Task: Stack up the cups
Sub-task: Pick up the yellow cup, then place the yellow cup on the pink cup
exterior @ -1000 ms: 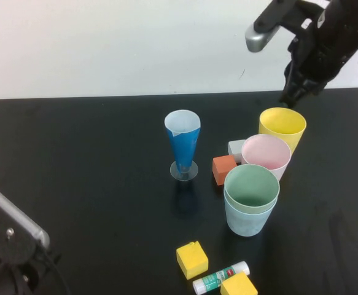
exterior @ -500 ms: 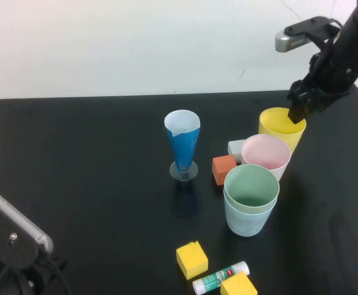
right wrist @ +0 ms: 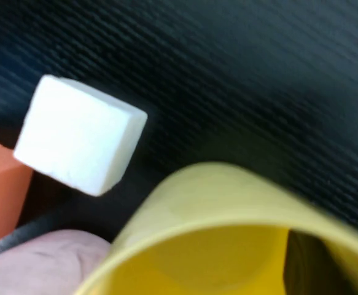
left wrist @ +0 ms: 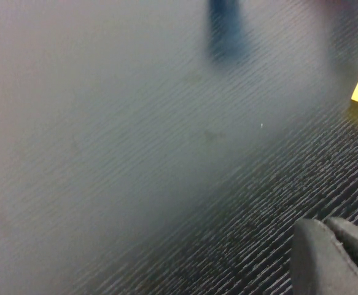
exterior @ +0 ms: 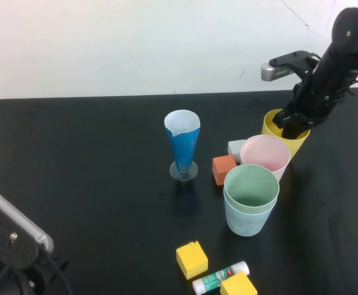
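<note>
The pale green cup (exterior: 251, 187) sits nested inside the light blue cup (exterior: 247, 222) at centre right. The pink cup (exterior: 265, 154) stands upright just behind them. The yellow cup (exterior: 294, 142) stands behind the pink one, and its rim fills the right wrist view (right wrist: 215, 190). My right gripper (exterior: 291, 125) is down at the yellow cup's rim, open, with one dark finger (right wrist: 317, 264) inside the cup against its wall. My left gripper (left wrist: 341, 252) is shut and empty, low over the bare table at the near left.
A tall narrow blue cone cup (exterior: 182, 142) stands mid-table. A white block (exterior: 236, 148) and an orange block (exterior: 223, 169) lie left of the pink cup. Two yellow blocks (exterior: 191, 259) and a glue stick (exterior: 220, 277) lie at the front. The table (exterior: 80, 160) is black.
My right gripper has come down from above and behind the yellow cup to its rim, with a finger now inside. The yellow cup has tilted and shifted slightly to the right; the other cups and the left arm have hardly moved.
</note>
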Motion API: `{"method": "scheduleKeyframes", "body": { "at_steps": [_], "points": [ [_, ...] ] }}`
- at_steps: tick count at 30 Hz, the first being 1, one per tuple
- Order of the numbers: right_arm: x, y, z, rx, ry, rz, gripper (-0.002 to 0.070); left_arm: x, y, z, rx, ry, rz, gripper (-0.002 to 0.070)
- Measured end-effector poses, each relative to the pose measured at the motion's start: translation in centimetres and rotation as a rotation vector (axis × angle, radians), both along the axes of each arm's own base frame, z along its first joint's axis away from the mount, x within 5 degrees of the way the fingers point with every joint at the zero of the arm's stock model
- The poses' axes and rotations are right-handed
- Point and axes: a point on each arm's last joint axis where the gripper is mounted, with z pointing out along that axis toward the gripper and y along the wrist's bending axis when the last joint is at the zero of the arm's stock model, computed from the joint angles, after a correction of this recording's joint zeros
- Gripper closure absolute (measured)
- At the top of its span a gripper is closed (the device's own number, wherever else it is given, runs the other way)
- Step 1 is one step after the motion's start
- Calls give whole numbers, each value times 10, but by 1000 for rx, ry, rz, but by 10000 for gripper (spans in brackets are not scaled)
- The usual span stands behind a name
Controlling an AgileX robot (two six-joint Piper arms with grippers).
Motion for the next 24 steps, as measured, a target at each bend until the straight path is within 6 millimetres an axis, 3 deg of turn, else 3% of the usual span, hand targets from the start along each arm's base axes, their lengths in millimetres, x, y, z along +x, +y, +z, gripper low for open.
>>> {"method": "scheduleKeyframes", "body": {
  "at_steps": [2,7,11,16,18,21,24],
  "points": [
    [0,0,1,2,-7,11,625,0,0,0,-3,3,0,676],
    [5,-6,27,-61,-67,36,638,0,0,0,-5,4,1,676],
    [1,-13,78,-115,-210,33,641,0,0,0,-6,5,1,676],
    [-30,-18,151,-76,-363,53,643,0,0,0,-6,5,1,676],
    [-44,-14,169,-55,-401,99,643,0,0,0,-6,5,1,676],
    [-64,-1,175,-53,-396,162,643,0,-1,1,-14,-7,-4,676],
    [-74,14,155,-66,-313,217,643,2,-2,3,-24,-36,-15,676]
  ]
}}
